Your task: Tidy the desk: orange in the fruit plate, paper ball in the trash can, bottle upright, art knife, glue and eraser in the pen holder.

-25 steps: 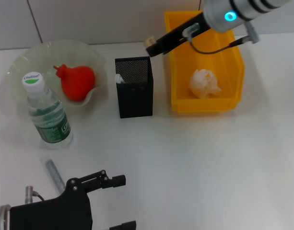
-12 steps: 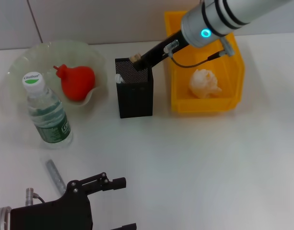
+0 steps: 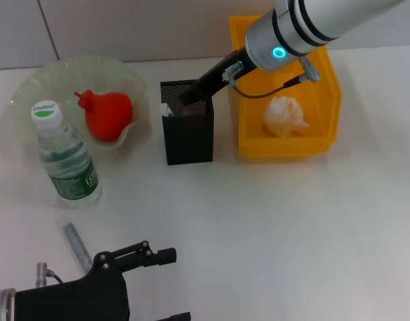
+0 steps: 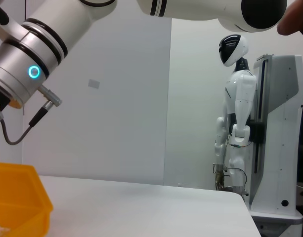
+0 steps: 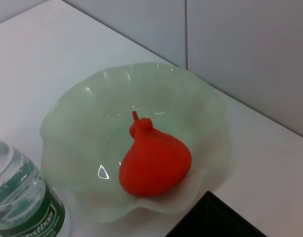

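The right gripper (image 3: 188, 97) dips into the square black mesh pen holder (image 3: 188, 137), likely to drop something in; its jaws are hidden, so their state and load are unclear. The grey metal art knife (image 3: 75, 242) lies on the white tabletop (image 3: 271, 221) near the idle left gripper (image 3: 161, 281), jaws apart and empty

red-orange orange (image 3: 109, 114), pale green fruit plate (image 3: 31, 83), black mesh pen holder (image 3: 188, 137), yellow trash can (image 3: 325, 87), white paper ball (image 3: 285, 115)
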`<state>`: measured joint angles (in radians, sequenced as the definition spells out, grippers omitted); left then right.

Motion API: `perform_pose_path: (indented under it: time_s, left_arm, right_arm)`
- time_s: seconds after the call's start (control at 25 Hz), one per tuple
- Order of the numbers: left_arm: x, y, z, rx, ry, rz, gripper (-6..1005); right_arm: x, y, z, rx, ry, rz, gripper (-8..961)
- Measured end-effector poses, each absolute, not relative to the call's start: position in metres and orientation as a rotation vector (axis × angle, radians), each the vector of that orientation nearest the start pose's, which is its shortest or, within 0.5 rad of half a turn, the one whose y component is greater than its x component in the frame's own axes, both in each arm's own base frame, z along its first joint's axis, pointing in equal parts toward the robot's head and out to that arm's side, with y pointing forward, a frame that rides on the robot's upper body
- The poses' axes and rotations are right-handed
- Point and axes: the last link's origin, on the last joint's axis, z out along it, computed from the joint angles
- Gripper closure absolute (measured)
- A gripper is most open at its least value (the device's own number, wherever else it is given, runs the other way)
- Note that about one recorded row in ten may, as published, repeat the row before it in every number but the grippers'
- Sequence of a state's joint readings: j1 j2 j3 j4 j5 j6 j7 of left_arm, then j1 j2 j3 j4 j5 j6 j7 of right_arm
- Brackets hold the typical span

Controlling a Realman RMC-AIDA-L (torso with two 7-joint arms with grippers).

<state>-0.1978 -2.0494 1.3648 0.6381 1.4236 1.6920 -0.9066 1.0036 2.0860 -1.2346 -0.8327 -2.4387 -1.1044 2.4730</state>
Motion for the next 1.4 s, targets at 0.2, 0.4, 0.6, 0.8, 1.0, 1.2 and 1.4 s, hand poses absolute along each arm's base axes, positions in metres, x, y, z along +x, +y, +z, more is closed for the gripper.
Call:
perform_pose_path:
  time_s: [0.2,0.4,0.6,0.8,1.0,1.2,1.4]
  left_arm:
    - [-0.266,0.213,-0.042,-2.856,-0.154,-1.045,193]
    - [-0.267,0.212,-0.037,-2.837,-0.150,-1.058,193]
    - [-0.270,0.211,-0.027,-2.800,-0.158,-1.100,193]
    - [-0.271,0.213,-0.019,-2.783,-0.225,-1.108,193]
    - [-0.271,0.225,-0.006,-2.770,-0.477,-1.118,194]
    - [-0.268,0.235,-0.007,-2.805,-0.704,-0.946,195]
    - [-0.259,0.242,-0.006,-2.782,-0.877,-0.746,195]
  right_arm:
    - [0.097,0.447,-0.038,-2.584,0.805,-0.029,581]
    - [0.089,0.437,-0.014,-2.590,0.754,0.115,396]
    - [0.094,0.407,0.027,-2.586,0.628,0.330,395]
    - [0.122,0.356,0.050,-2.610,0.505,0.598,394]
    - [0.173,0.307,0.053,-2.606,0.363,0.799,394]
    - [0.229,0.271,0.041,-2.587,0.276,0.952,393]
    - [0.274,0.249,0.036,-2.490,0.246,1.004,393]
